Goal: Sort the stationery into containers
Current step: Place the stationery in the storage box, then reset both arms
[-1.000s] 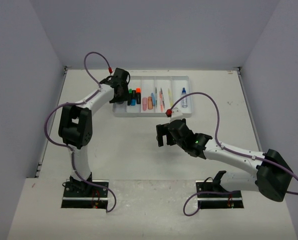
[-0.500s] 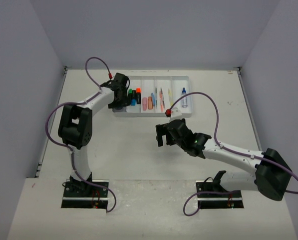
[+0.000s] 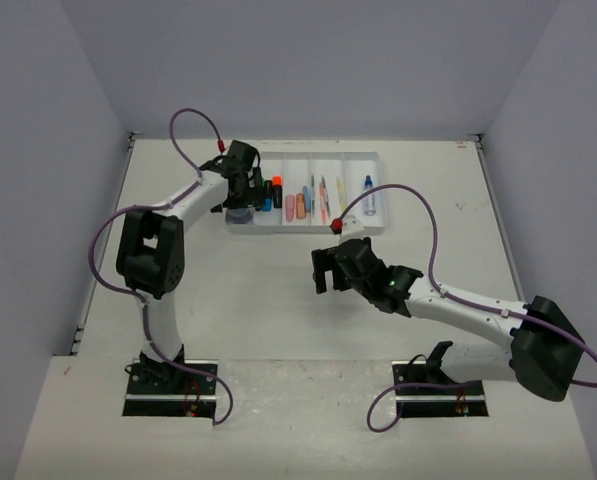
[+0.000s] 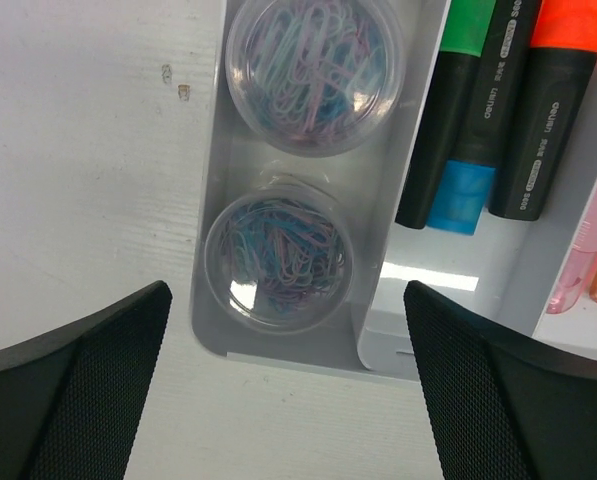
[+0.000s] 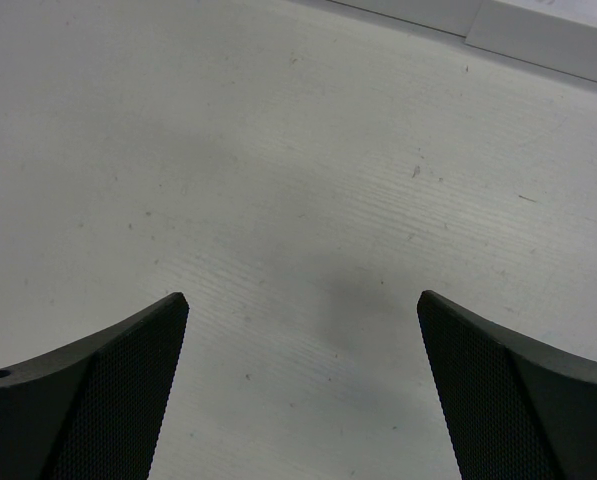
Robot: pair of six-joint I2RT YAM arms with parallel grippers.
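The white tray point(image 3: 308, 157) lies at the far middle of the table. Two clear tubs of coloured paper clips, one near point(image 4: 278, 250) and one far point(image 4: 313, 70), sit in its leftmost compartment. My left gripper point(image 3: 240, 187) hovers over that end, open, its fingers point(image 4: 88, 370) wide on either side of the near tub and clear of it. Highlighters point(image 4: 523, 110) fill the compartment beside it, then pink ones point(image 3: 295, 205), thin pens point(image 3: 323, 195) and a blue-capped bottle point(image 3: 368, 196). My right gripper point(image 3: 323, 270) hangs open and empty over bare table.
The tray's near left corner point(image 4: 213, 345) is just ahead of my left fingers. Purple cables loop off both arms point(image 3: 428, 230). Grey walls close off the table at the back and on both sides.
My left gripper's jaws have spread wide and let go of the near tub, which now rests in the leftmost compartment. The right arm has not moved.
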